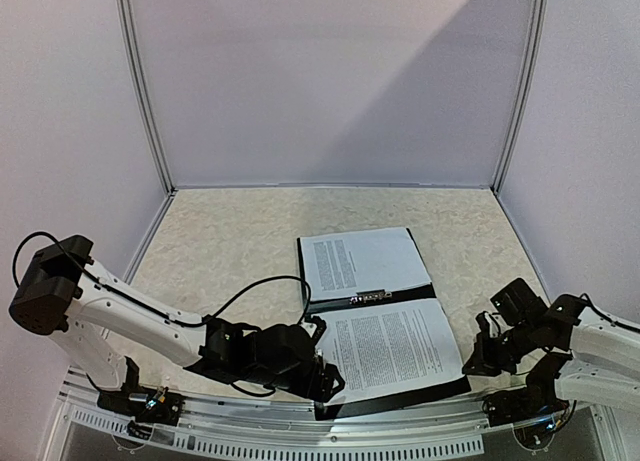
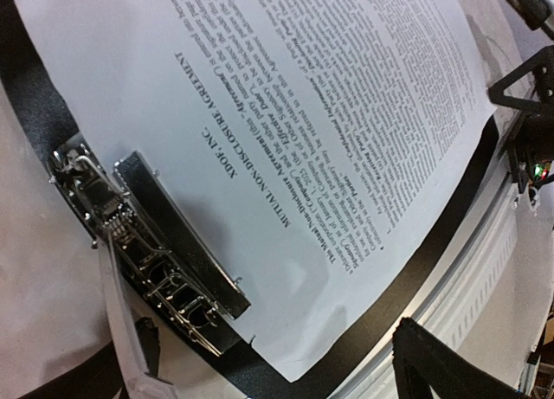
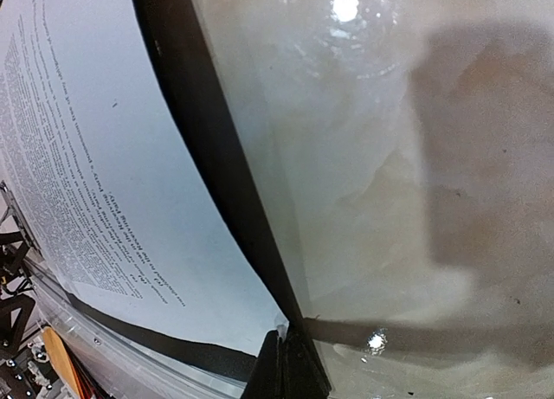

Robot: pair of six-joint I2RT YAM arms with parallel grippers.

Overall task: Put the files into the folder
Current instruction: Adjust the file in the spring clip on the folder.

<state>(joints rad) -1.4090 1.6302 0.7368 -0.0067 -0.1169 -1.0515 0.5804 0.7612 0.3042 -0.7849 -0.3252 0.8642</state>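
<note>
The black folder (image 1: pixel 325 306) lies open near the table's front edge, with its metal clip (image 1: pixel 370 298) across the middle. White printed files lie on both halves: one sheet on the far half (image 1: pixel 360 261) and one on the near half (image 1: pixel 395 349). My left gripper (image 1: pixel 325 376) is open over the near sheet's left corner (image 2: pixel 303 330), with the clip (image 2: pixel 156 260) just beside it. Its fingers (image 2: pixel 437 364) do not touch the paper. My right gripper (image 1: pixel 476 361) is at the folder's near right corner. In the right wrist view its fingertips (image 3: pixel 290 369) are shut at the near sheet's corner, over the folder (image 3: pixel 208 157).
The table has a pale marbled top (image 1: pixel 230 241) and white booth walls on three sides. A white slotted rail (image 1: pixel 300 436) runs along the front edge, right under the folder. The arm bases and cables sit at both front corners.
</note>
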